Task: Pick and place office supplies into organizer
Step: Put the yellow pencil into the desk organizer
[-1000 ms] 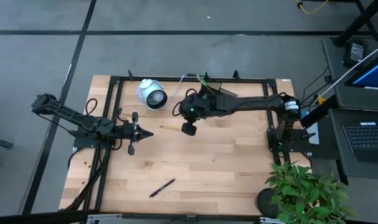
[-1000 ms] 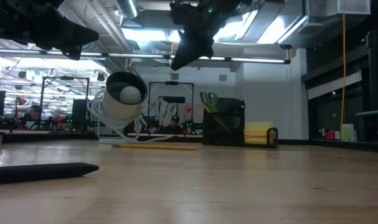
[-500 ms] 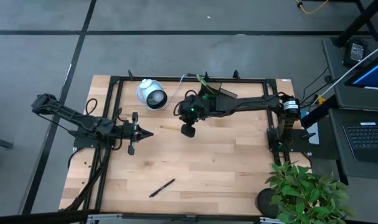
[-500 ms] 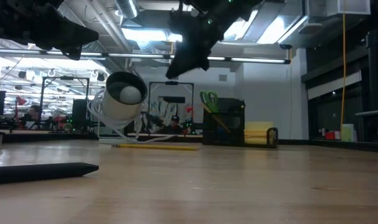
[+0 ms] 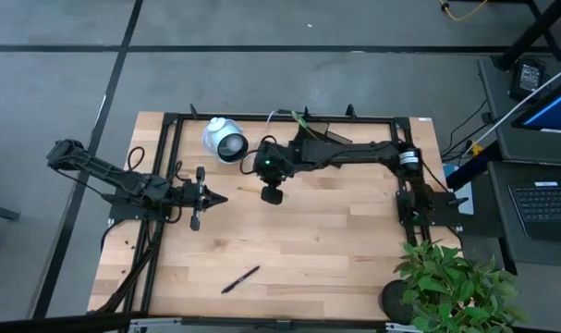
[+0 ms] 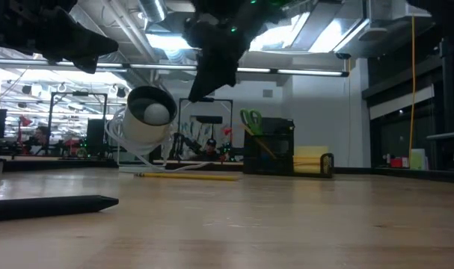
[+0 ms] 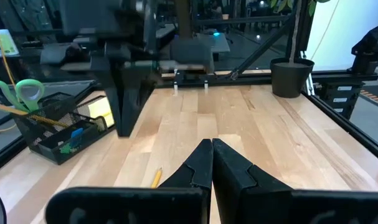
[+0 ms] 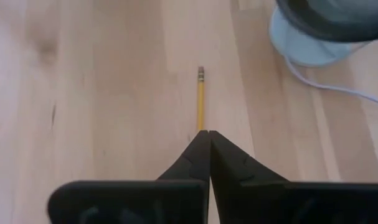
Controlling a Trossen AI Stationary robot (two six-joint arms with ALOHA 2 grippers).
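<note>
A yellow pencil (image 8: pixel 200 99) lies flat on the wooden table, also seen in the low view (image 6: pixel 189 177). My right gripper (image 8: pixel 207 138) hangs shut above the pencil's near end, slanting down and touching nothing; it shows over the table's middle (image 5: pixel 271 193). The black organizer (image 7: pixel 58 134) stands at the far edge, with green-handled scissors (image 7: pixel 17 93) upright in it and a yellow sticky pad (image 6: pixel 310 159) in one of its compartments. A black pen (image 5: pixel 240 278) lies near the front edge. My left gripper (image 7: pixel 212 158) waits shut and level at the left (image 5: pixel 211 197).
A white round device (image 5: pixel 225 141) with a dark centre and a white cable stands at the far left, close to the pencil. A black frame (image 5: pixel 169 166) runs around the table. A potted plant (image 5: pixel 446 287) stands at the near right corner.
My right gripper has moved toward the table's left edge and sunk a little, coming over the pencil and tipping further down. The pencil, the pen and the organizer have stayed in place.
</note>
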